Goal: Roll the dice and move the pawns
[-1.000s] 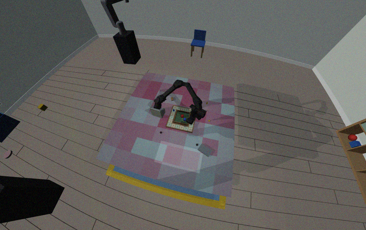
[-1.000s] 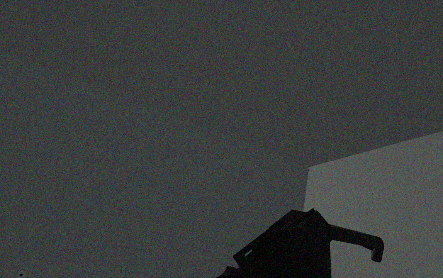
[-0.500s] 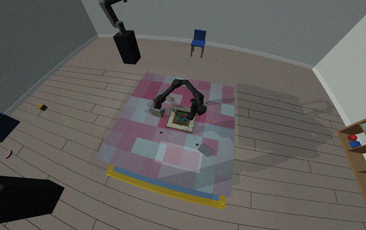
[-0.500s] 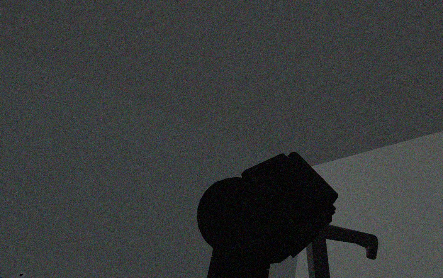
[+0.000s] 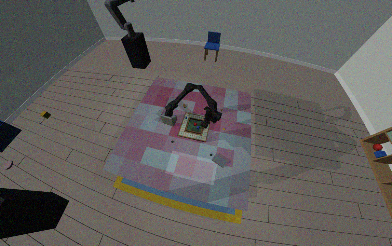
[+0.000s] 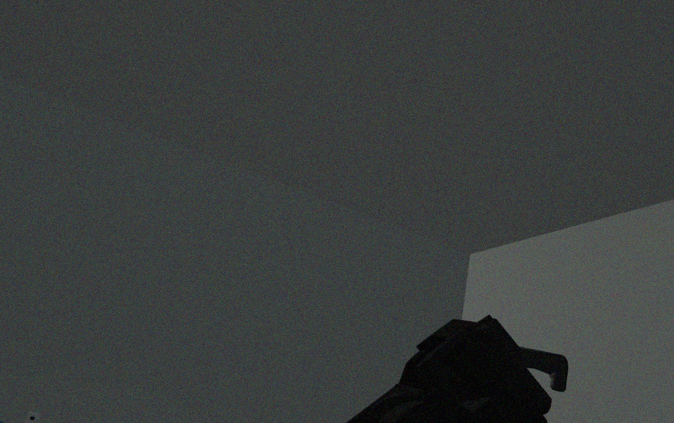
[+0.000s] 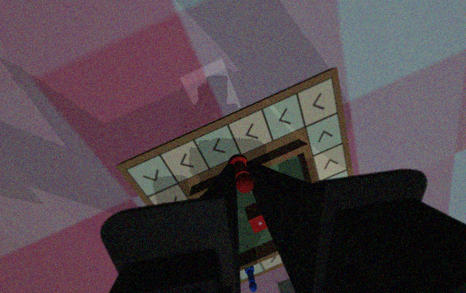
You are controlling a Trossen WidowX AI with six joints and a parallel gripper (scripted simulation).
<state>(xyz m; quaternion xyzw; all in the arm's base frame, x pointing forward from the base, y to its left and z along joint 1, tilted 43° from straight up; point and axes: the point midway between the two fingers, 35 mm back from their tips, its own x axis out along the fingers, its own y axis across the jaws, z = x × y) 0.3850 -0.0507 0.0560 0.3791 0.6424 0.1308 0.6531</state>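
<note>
My gripper (image 7: 239,168) (image 5: 204,123) is shut on the red pawn (image 7: 243,181) and holds it above the far row of the game board (image 7: 318,102) (image 5: 191,135). The board's squares carry arrows around a green tray (image 7: 289,168). The red die (image 7: 258,224) (image 5: 195,123) lies in the tray, seen between my fingers. The blue die (image 5: 198,126) lies next to it in the top view; my fingers hide it in the wrist view. The blue pawn (image 7: 251,279) (image 5: 186,117) stands at the board's edge nearest the arm base.
The board lies on a pink and grey patchwork rug (image 5: 148,159). The arm base (image 5: 169,120) stands left of the board. A grey block (image 5: 220,160) and small loose bits (image 5: 172,141) (image 5: 224,128) lie on the rug. The exterior view shows only dark wall and part of my arm (image 6: 476,368).
</note>
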